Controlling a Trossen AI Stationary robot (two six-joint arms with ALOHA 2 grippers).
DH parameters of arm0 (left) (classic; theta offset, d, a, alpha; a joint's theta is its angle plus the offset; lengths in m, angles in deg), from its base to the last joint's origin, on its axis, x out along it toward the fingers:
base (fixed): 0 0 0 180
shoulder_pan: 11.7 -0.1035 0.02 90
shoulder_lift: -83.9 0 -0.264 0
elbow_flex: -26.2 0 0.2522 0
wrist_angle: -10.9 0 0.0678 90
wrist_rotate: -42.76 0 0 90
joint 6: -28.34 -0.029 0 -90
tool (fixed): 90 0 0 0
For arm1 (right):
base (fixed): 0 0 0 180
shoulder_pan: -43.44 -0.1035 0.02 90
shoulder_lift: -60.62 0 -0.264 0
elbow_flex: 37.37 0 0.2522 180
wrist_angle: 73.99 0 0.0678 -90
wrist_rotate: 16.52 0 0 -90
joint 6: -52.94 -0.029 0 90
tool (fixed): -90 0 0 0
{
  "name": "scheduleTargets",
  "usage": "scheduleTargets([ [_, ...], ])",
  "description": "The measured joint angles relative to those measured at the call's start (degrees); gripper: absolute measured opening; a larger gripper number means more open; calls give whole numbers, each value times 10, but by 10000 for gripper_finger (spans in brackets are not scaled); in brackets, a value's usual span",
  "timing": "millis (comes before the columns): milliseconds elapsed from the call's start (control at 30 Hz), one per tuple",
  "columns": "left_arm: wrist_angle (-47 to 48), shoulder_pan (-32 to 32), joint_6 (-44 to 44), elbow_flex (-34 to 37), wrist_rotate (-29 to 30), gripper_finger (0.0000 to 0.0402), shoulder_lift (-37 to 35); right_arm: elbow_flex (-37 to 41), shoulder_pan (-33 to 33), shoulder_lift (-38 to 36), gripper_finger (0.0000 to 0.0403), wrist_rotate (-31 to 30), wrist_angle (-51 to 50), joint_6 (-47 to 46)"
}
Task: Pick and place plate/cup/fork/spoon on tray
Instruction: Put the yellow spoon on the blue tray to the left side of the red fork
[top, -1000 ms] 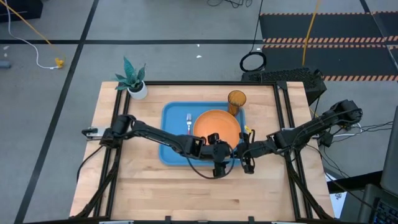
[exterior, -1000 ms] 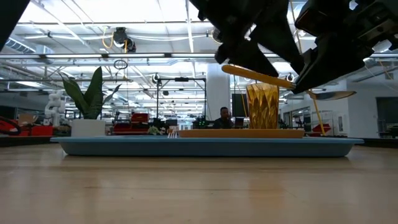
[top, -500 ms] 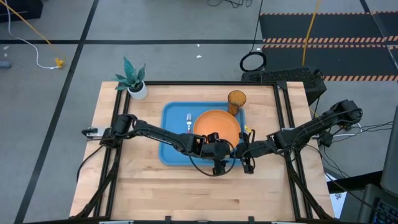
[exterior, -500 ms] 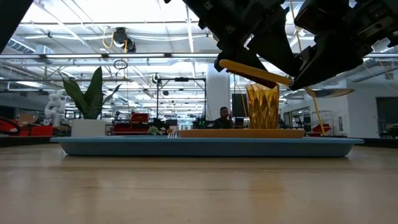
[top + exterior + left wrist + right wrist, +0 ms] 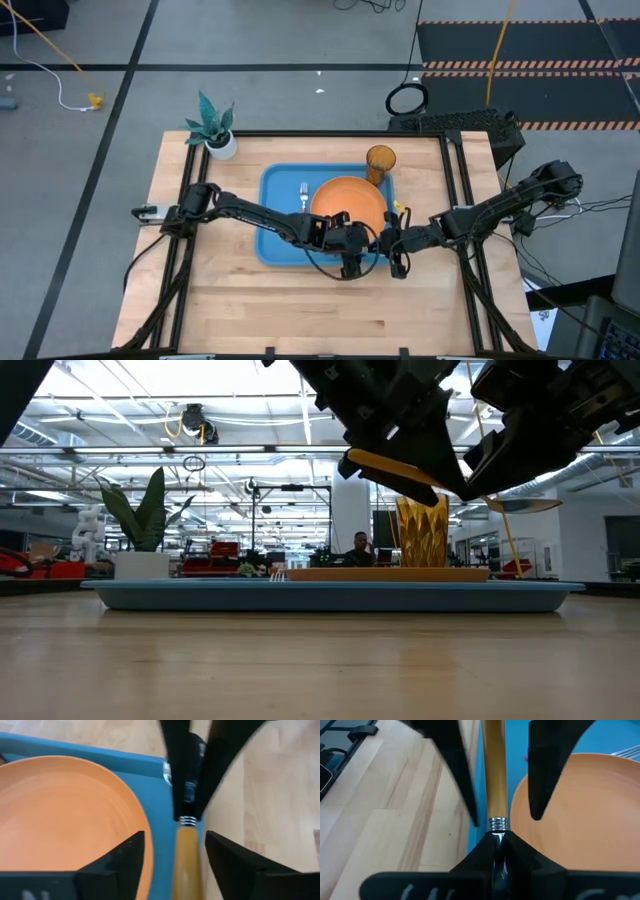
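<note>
The blue tray (image 5: 275, 220) holds the orange plate (image 5: 350, 200), the amber cup (image 5: 380, 160) and the red-handled fork (image 5: 303, 193). The spoon (image 5: 400, 472) hangs in the air over the tray's near right part, between my two grippers. My right gripper (image 5: 495, 837), reaching in from the right (image 5: 384, 243), is shut on it. My left gripper (image 5: 175, 847), reaching in from the left (image 5: 360, 248), is open, one finger on either side of the orange handle (image 5: 187, 855); I cannot tell whether a finger touches it. My right gripper pinches the spoon's silver neck (image 5: 497, 826), just behind the handle's ferrule, between its two fingers. The fingers come slanting down from the table's right and lie along the spoon. The spoon is lifted clear of the tray, its handle end (image 5: 355, 458) higher than its bowl (image 5: 525, 505).
A white pot with a green plant (image 5: 218, 135) stands at the table's far left corner. Bare wood (image 5: 300, 300) lies on the near side of the tray. The low view shows a person far off in the room beyond the table (image 5: 358, 548).
My left gripper has gone down a little, closing in around the spoon's handle. The spoon has risen slightly in my right gripper, its handle end tipping higher.
</note>
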Motion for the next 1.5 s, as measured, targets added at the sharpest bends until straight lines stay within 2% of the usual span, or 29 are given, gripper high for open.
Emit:
scheduleTargets([
  [300,-2,0,-9,0,1,113,0,0,0,0,17,-1,0,0],
  [567,-7,0,-15,0,-1,61,0,0,0,0,17,-13,0,2],
  [933,-7,0,-16,0,1,69,-1,1,0,0,24,-13,12,2],
  [1067,-6,0,-15,0,1,56,-3,1,0,0,52,-13,29,7],
  [1267,7,4,-3,1,6,66,-12,0,0,-20,110,-29,41,9],
  [1367,6,11,2,1,7,71,-18,0,0,-55,132,-29,41,15],
  [1500,23,20,20,1,6,59,-18,0,-2,-120,146,-27,35,38],
])
